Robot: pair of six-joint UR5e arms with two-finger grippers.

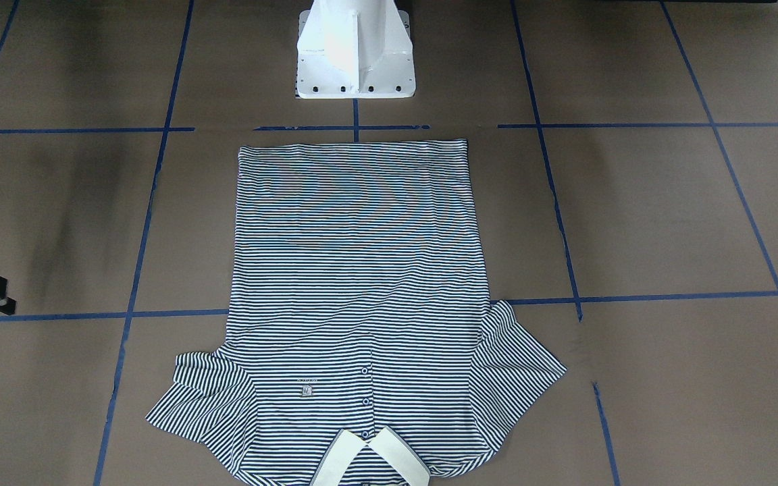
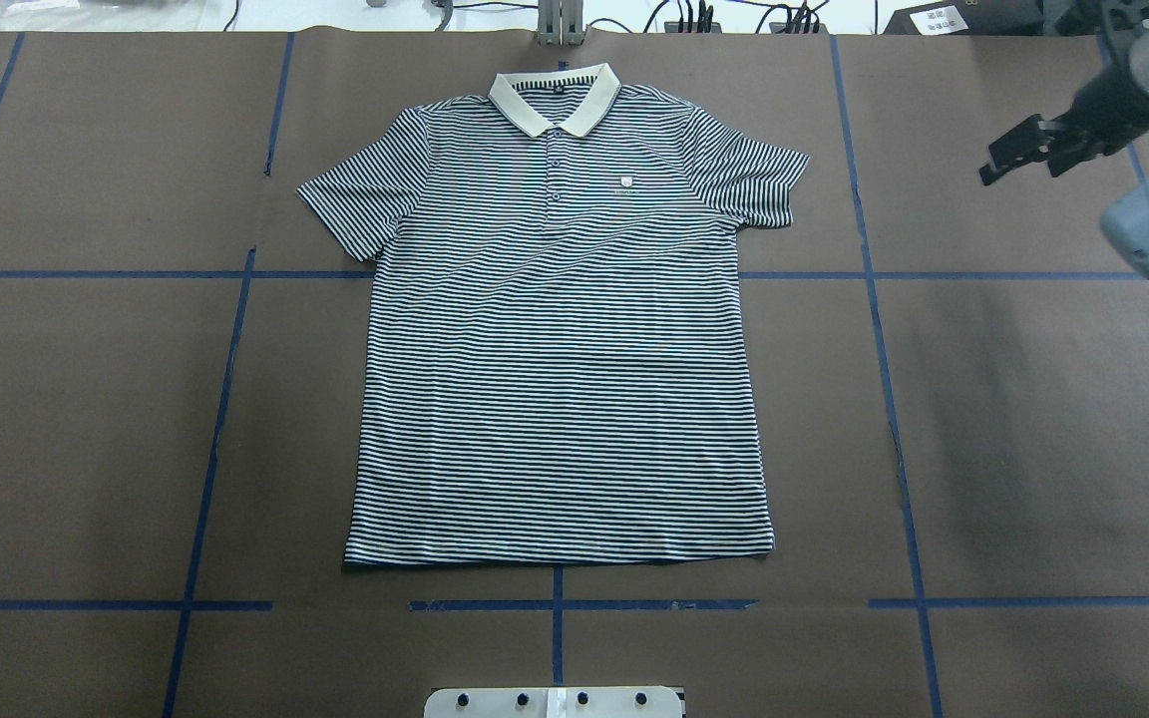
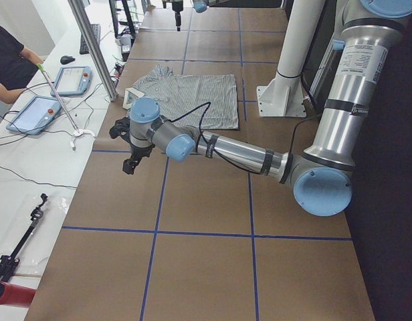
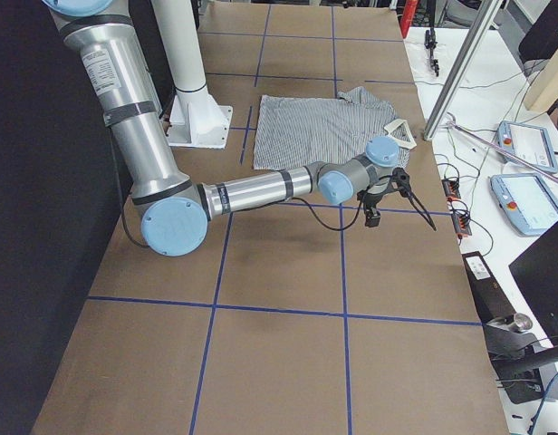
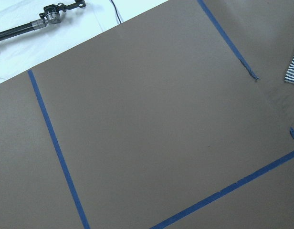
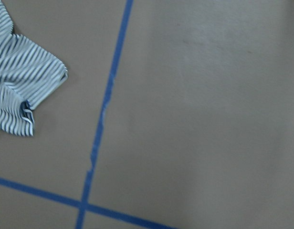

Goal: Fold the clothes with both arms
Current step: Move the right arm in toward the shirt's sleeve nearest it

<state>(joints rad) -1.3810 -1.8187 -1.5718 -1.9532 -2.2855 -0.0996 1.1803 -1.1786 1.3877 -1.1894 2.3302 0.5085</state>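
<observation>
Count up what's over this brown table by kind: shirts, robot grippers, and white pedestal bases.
Striped polo shirt: 1
Black grippers: 2, the left gripper and the right gripper
White pedestal base: 1
Total: 4

Light: bright, even, from overhead; no hard-edged shadows. Table (image 1: 632,202): soft dark smudges of shadow at the front-facing view's left and the overhead view's right. Pedestal base (image 1: 355,47): white glare, detail lost. Striped shirt (image 1: 355,216): coloured moiré ripples; in the right wrist view, stripes blurred. Left wrist view: sharper; white bench (image 5: 13,57) blown out.
</observation>
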